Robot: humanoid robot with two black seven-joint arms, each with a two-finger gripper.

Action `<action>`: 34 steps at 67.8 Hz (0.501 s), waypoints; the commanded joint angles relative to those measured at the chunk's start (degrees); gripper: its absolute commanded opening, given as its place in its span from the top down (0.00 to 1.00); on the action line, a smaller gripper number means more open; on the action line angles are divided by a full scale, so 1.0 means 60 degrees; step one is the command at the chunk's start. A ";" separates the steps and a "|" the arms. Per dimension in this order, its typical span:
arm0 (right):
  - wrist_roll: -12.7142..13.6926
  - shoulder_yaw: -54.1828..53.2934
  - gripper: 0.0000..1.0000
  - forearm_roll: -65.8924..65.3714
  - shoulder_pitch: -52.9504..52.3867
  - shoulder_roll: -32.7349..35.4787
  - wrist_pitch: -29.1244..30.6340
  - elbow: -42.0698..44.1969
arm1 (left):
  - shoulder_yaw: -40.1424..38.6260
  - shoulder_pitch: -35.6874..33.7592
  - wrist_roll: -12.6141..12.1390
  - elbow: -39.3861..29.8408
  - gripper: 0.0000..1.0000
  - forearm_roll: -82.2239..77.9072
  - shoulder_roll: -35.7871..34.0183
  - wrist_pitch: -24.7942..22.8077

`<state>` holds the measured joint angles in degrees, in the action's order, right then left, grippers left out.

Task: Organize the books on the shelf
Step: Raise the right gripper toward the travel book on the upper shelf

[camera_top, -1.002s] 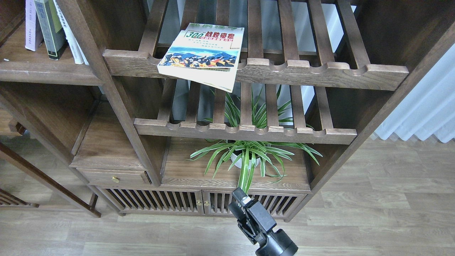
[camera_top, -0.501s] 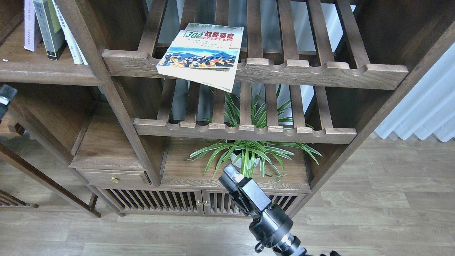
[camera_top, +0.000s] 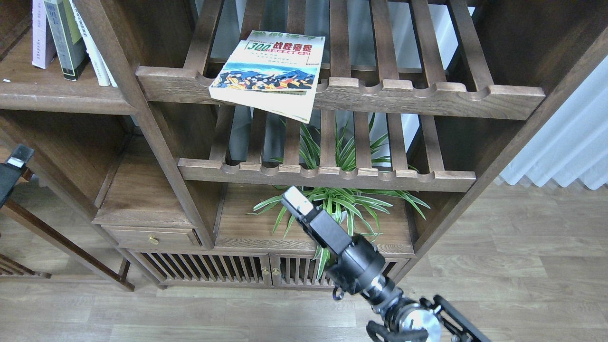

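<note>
The left gripper (camera_top: 14, 164) is showing only a corner at the frame's left edge, fingers indistinguishable. The upright books (camera_top: 61, 38), far up-left of the right gripper (camera_top: 297, 202) (seen end-on), are being cropped by the top edge.

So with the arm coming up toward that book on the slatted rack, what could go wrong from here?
1. The "300" book lies flat on the upper slatted rack with its front corner overhanging the rail; a nudge from below could tip it off.
2. The right gripper is right in front of the spider plant; it might snag leaves on the way up.
3. The lower rack rail sits between gripper and book, so a straight lift risks hitting it.
</note>
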<state>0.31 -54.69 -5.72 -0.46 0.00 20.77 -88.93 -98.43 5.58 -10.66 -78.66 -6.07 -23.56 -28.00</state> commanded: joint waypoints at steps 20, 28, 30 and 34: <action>-0.0829 0.0985 0.02 -0.0130 -0.1725 -0.0001 -0.1938 -0.0295 | -0.0045 -0.0008 -0.0025 0.0277 0.16 0.0001 -0.0029 -0.0001; -0.0829 0.1044 0.01 -0.0160 -0.1989 -0.0001 -0.2362 -0.0296 | -0.0045 -0.0023 -0.0025 0.0292 0.16 0.0001 -0.0029 -0.0001; -0.0829 0.1044 0.01 -0.0160 -0.2047 -0.0001 -0.2465 -0.0295 | -0.0045 -0.0023 -0.0025 0.0292 0.16 0.0001 -0.0029 -0.0001; -0.0829 0.0986 0.01 -0.0145 -0.2369 -0.0001 -0.2713 -0.0296 | -0.0045 -0.0037 -0.0025 0.0292 0.16 -0.0014 -0.0044 -0.0001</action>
<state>-4.67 -48.50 -6.65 -12.13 0.00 7.07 -90.67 -98.70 5.47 -10.81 -76.94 -6.07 -23.71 -28.00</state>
